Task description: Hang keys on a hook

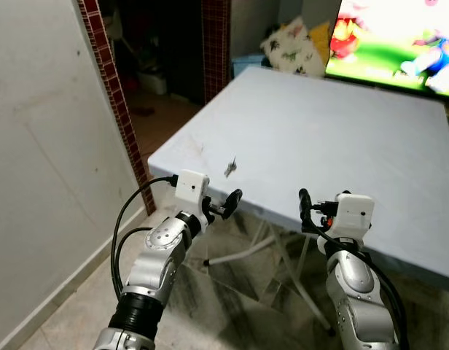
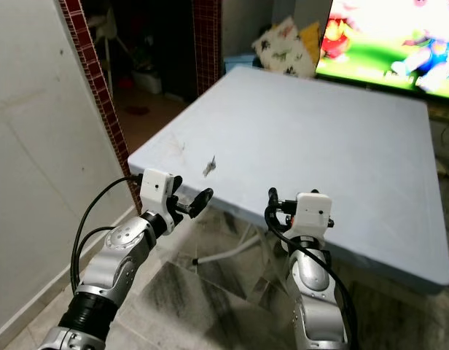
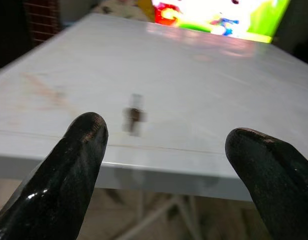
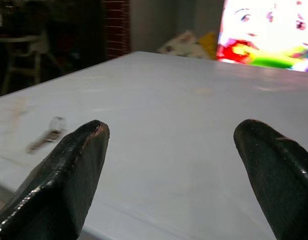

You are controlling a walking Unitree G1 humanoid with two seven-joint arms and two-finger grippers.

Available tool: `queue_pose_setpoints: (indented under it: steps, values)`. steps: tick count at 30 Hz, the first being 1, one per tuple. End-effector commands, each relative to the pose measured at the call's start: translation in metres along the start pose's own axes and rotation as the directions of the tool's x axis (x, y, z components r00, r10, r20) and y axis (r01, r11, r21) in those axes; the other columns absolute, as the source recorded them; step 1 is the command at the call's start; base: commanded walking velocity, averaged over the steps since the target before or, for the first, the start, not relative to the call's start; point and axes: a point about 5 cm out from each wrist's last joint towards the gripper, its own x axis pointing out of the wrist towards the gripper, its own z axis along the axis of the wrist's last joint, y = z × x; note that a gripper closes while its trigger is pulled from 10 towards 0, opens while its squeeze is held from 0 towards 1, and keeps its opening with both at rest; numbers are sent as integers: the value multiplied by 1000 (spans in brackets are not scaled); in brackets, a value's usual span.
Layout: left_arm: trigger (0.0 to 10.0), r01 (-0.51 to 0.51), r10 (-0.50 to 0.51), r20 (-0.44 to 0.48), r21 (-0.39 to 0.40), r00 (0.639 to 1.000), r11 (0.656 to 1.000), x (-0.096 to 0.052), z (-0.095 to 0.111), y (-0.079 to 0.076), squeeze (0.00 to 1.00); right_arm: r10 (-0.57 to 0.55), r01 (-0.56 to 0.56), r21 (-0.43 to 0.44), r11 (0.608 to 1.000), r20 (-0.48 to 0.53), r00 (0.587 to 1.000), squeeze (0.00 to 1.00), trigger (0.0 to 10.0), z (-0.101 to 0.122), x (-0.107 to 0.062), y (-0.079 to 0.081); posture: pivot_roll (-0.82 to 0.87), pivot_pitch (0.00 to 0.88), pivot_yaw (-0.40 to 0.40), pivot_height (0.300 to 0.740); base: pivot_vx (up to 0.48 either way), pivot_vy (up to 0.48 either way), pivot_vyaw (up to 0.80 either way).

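A small bunch of keys (image 1: 229, 168) lies on the pale blue table (image 1: 334, 124), close to its near left edge. My left gripper (image 1: 227, 202) hovers just short of that edge, in front of and slightly above the keys, and it is open. In the left wrist view the keys (image 3: 134, 115) show blurred on the tabletop, between and beyond the two black fingers (image 3: 79, 150). My right gripper (image 1: 312, 204) is also open, held before the table's near edge further right. From the right wrist view the keys (image 4: 46, 135) lie off to one side.
A white wall (image 1: 42, 146) and a dark red tiled pillar (image 1: 111, 95) stand on the left, with a dark doorway (image 1: 162, 58) behind them. At the back, a bright TV screen (image 1: 399, 36) and a patterned cushion (image 1: 294, 47) stand past the table. White table legs (image 1: 246, 251) cross below on marbled floor.
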Motion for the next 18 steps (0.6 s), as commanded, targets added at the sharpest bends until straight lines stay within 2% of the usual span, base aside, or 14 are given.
queue_pose_setpoints:
  steps: [1,7,9,12,14,17,18]
  values:
    - [10000,-30,30,3,14,1000,999,0,4,6,0,41,-41,-9,999,32,999,0,10000,8,2,8,43,0,-1,740,289,0,0]
    - [10000,-72,72,40,9,997,997,0,7,7,0,83,-79,-77,994,53,995,0,10000,13,1,12,39,0,-1,740,0,0,0]
    - [10000,-74,72,85,9,994,997,-1,13,6,0,115,-111,-73,991,51,992,0,10000,15,0,17,39,0,-1,740,0,0,0]
    - [10000,-76,74,105,14,992,997,-3,16,6,0,142,-137,-73,988,56,988,0,10000,16,-2,20,41,0,-2,740,0,0,0]
    - [10000,-82,78,117,29,990,996,-5,16,5,0,144,-132,-127,983,93,985,0,10000,21,-2,24,42,0,-3,740,0,0,0]
    - [10000,-84,80,120,24,989,996,-7,15,4,0,180,-170,-113,979,80,980,0,10000,21,-3,27,42,0,-3,740,0,0,0]
    - [10000,-88,84,119,32,989,996,-7,14,3,0,204,-201,-67,977,46,978,0,10000,19,-4,27,43,0,-3,740,0,0,0]
